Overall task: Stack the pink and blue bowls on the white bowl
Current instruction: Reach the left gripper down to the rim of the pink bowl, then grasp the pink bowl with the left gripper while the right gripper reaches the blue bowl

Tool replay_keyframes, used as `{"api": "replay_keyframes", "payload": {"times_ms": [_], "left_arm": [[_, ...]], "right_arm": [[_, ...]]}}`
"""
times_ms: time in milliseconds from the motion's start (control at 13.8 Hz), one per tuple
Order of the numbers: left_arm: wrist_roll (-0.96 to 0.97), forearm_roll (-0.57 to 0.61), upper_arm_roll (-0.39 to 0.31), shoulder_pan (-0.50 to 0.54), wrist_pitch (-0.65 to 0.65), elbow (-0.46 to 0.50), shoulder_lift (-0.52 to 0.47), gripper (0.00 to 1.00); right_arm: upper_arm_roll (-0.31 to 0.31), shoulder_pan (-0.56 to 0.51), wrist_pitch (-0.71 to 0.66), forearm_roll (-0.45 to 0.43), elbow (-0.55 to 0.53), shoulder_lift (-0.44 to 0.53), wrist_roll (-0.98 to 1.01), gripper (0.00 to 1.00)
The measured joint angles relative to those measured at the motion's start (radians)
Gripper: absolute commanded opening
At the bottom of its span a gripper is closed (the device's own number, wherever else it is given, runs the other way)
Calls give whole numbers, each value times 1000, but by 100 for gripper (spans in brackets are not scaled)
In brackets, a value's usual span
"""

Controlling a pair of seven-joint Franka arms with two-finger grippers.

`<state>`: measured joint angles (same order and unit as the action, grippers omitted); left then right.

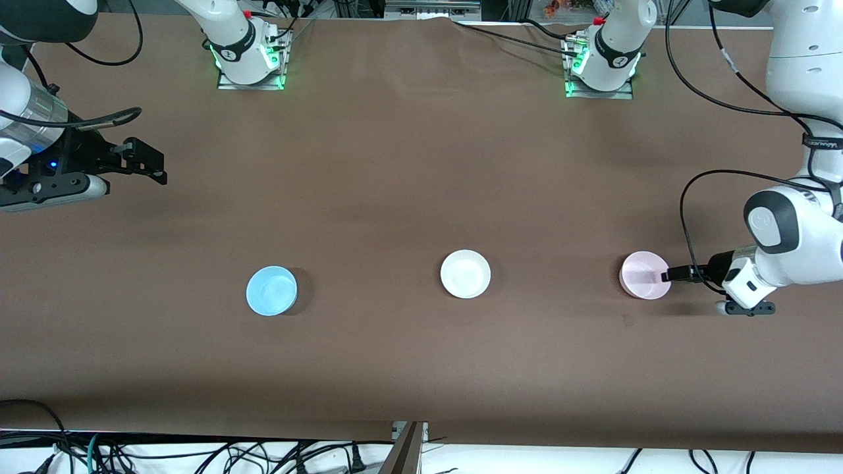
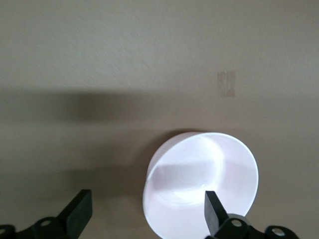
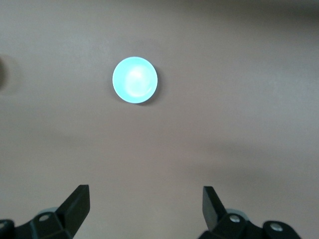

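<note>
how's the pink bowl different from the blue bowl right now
The pink bowl is pale pink and sits toward the left arm's end of the table; the blue bowl is sky-blue, toward the right arm's end. The left gripper is open at the pink bowl's rim, one finger over its inside; the right gripper is open, away from the blue bowl. Both look the same size, upright and unstacked.

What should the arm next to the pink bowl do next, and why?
Probably close the left gripper on the pink bowl. Its fingers stand open, one over the bowl's inside and one outside its rim. The white bowl holds nothing yet, and the right gripper waits apart.
</note>
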<state>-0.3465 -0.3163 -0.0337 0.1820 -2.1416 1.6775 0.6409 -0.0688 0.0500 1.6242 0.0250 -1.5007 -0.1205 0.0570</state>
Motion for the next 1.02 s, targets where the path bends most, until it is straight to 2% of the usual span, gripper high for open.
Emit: {"api": "replay_keyframes", "payload": {"times_ms": [145, 291, 436, 508, 799, 1017], "left_arm": [[-26, -6, 0, 0, -25, 20, 0, 89], [-48, -6, 1, 0, -42, 31, 1, 75], [-68, -6, 2, 0, -46, 33, 1, 55], [-74, -6, 2, 0, -46, 34, 1, 42], [-126, -6, 2, 0, -48, 41, 2, 0], [-152, -8, 2, 0, -51, 44, 2, 0]], "right_arm": [[0, 0, 2, 0, 0, -11, 0, 100], [0, 2, 2, 0, -6, -40, 0, 100], [0, 3, 11, -6, -10, -103, 1, 100], [0, 2, 24, -8, -11, -142, 1, 100], [0, 4, 138, -11, -9, -272, 2, 100], [0, 24, 246, -24, -10, -359, 2, 100]]}}
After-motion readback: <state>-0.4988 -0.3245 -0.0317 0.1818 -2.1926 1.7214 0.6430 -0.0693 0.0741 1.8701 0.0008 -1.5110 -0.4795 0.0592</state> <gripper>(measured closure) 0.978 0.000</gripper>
